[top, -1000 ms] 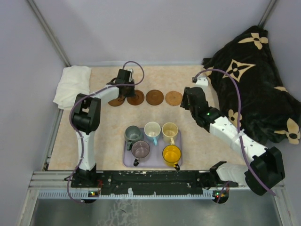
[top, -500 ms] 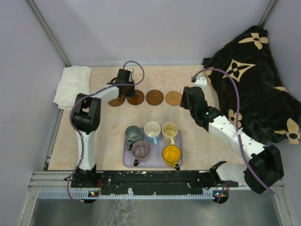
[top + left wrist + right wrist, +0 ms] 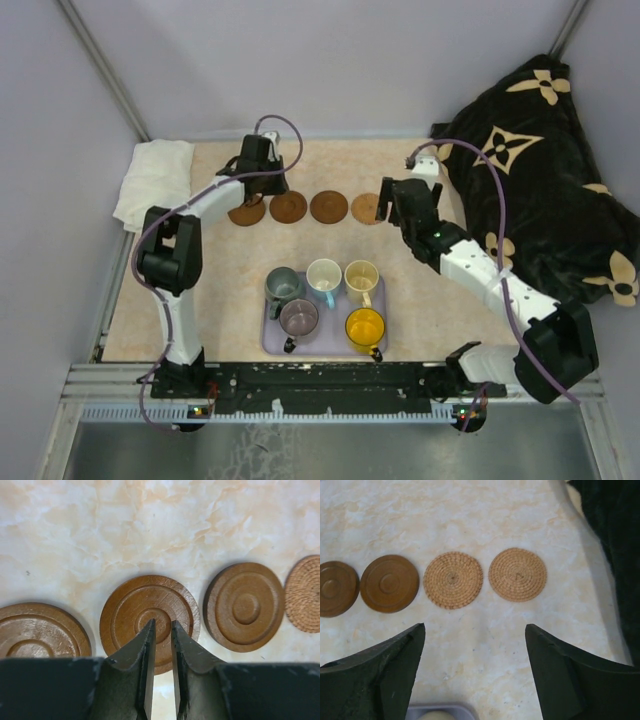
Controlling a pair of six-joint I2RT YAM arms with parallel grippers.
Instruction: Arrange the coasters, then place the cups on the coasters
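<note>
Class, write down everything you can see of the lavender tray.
The lavender tray is a shallow rectangle with rounded corners and a low rim, plastic by its look. It lies flat on the marbled table, near the front edge, apart from the coasters beyond it. Five cups stand upright in it, three behind, two in front.

No legible text, labels, numbers or signs anywhere.

Brown ringed coasters [image 3: 131, 614]; tan woven coasters [image 3: 453, 580].
</note>
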